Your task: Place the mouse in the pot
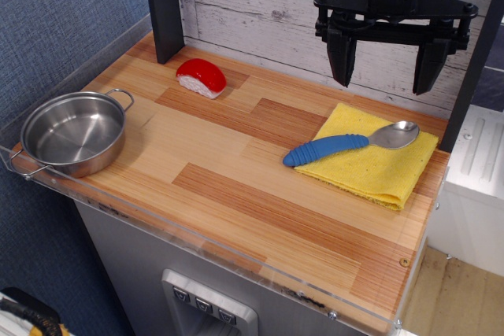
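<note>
The mouse (201,77), a small lump with a glossy red top and white base, lies on the wooden table near the back left. The pot (72,132), shallow shiny steel with two wire loop handles, stands empty at the table's front left corner. My gripper (387,76) hangs open and empty high above the back right of the table, over the yellow cloth, far to the right of the mouse and the pot.
A spoon with a blue handle (350,145) lies on a yellow cloth (372,163) at the right. A dark post (163,7) stands at the back left behind the mouse. A clear acrylic rim (236,245) runs along the table's front edge.
</note>
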Tool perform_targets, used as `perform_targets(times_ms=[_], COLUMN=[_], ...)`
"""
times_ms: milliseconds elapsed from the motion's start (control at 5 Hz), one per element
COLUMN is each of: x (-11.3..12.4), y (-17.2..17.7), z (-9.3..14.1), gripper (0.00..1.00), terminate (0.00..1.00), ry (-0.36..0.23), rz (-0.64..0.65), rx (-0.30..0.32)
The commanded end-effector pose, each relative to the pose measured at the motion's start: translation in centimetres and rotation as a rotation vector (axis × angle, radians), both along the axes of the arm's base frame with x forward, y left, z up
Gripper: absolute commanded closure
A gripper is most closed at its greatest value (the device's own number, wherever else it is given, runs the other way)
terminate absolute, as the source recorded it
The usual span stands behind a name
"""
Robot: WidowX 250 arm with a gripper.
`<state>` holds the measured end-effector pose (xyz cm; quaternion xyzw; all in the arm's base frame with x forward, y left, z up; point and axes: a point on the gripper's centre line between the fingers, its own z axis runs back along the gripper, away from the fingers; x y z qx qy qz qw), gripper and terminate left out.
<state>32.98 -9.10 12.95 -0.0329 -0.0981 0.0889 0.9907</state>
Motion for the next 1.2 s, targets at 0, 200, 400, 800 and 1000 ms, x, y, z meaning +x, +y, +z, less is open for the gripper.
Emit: perform_targets(times_ms=[0, 200, 400, 800, 1000], x=[0.0, 0.0, -0.2, -0.1, 0.5], y=[0.0, 2.9, 5.8, 12.2, 15.9], z=[0.0, -0.1, -0.7, -1.6, -2.1], gripper=[0.0, 0.0, 0.0, 0.0, 0.0], terminate=[0.0, 0.0, 0.0, 0.0, 0.0], ry=[0.0, 0.02, 0.035, -0.038, -0.077], rz=[0.0, 0.25, 0.5, 0.888, 1.04], rx=[0.0, 0.032, 0.053, 0.079, 0.053])
